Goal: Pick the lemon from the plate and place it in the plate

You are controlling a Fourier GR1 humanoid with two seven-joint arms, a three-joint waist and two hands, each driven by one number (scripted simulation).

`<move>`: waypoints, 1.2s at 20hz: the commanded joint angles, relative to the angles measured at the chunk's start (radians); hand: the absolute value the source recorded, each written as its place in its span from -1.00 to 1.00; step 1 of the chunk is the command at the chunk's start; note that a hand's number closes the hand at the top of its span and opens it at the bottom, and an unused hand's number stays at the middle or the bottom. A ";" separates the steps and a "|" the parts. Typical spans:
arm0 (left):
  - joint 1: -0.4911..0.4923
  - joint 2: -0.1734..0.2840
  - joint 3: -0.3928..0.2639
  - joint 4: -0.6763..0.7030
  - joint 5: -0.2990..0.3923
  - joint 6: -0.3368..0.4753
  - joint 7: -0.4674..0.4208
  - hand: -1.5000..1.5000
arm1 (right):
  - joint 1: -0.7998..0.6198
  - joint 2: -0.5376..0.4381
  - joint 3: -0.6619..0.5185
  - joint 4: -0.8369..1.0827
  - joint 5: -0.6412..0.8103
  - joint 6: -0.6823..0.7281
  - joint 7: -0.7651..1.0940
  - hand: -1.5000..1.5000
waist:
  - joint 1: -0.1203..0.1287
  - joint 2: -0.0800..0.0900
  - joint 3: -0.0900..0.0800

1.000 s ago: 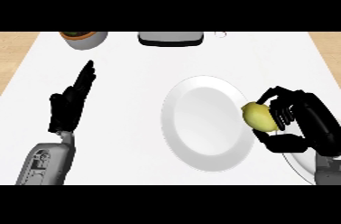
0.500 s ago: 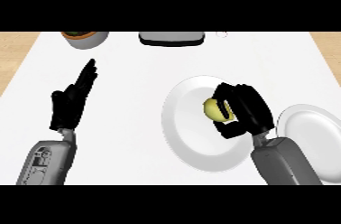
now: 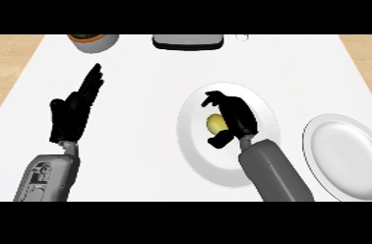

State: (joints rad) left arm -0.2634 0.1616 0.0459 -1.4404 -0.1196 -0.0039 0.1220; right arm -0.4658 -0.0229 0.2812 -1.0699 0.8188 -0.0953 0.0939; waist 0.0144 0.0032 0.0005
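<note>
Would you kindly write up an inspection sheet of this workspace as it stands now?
Surface: white counter, wood showing at both far corners.
Job's things: lemon on the centre plate; second plate at the right edge.
Clutter: bowl and dark-rimmed tray along the far edge.
Hands: right hand opening, fingers off the lemon; left hand open, fingers up, resting at the left.
Cables: nothing seen.
Surroundings: nothing seen.
</note>
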 commanded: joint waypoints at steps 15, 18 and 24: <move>0.016 0.005 0.027 0.023 0.012 -0.013 -0.043 0.00 | 0.105 -0.080 -0.320 -0.187 -0.531 -0.046 -0.163 -1.00 | -0.025 -0.005 -0.001; -0.002 -0.012 0.021 0.035 -0.012 0.020 -0.026 0.00 | 0.187 -0.159 -0.381 -0.296 -0.622 0.047 -0.162 -1.00 | -0.031 -0.006 -0.001; -0.027 0.013 0.039 0.037 0.002 -0.011 -0.019 0.00 | 0.242 -0.312 -0.531 -0.147 -0.742 0.206 -0.331 -1.00 | -0.018 -0.003 0.000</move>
State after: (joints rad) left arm -0.2656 0.1550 0.0627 -1.4192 -0.1312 0.0037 0.1051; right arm -0.2731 -0.2689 -0.1875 -1.2515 0.1314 0.0351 -0.1701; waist -0.0068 -0.0006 0.0000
